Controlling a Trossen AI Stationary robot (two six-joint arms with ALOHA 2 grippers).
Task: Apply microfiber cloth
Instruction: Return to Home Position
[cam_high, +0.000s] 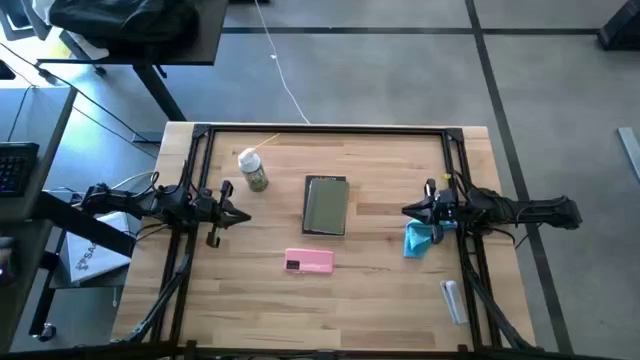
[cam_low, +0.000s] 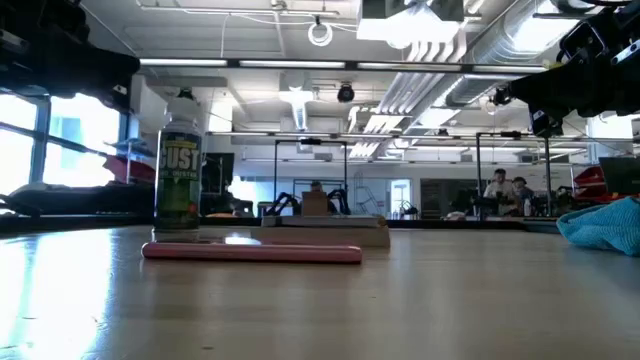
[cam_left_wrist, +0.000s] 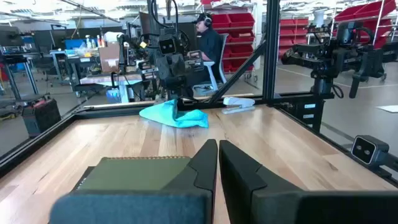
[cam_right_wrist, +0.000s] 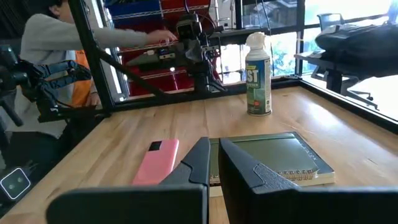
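Directions are read on the high view, with the notebook (cam_high: 326, 205) at the centre of the surface (cam_high: 380, 290).

1. Cloth: the light blue cloth (cam_high: 420, 240) lies crumpled on the surface at 4 o'clock from the notebook, near the right edge. It sits on the wood, just below the right arm's wrist.
2. Right gripper (cam_high: 405, 211): positioned at 3 o'clock, pointing toward the notebook. Its jaws are closed together and grip nothing. The low view shows it raised clear of the cloth.
3. Left gripper (cam_high: 243, 216): positioned at 9 o'clock, pointing toward the notebook. Its jaws are closed together and empty.
4. Phone: the pink phone (cam_high: 309, 261) lies flat at 6 o'clock, just beside the notebook and apart from it.
5. Spray bottle (cam_high: 252, 170): stands upright at 10 o'clock, near the left gripper.
6. A white object (cam_high: 453, 300) lies at 5 o'clock, near the right edge.
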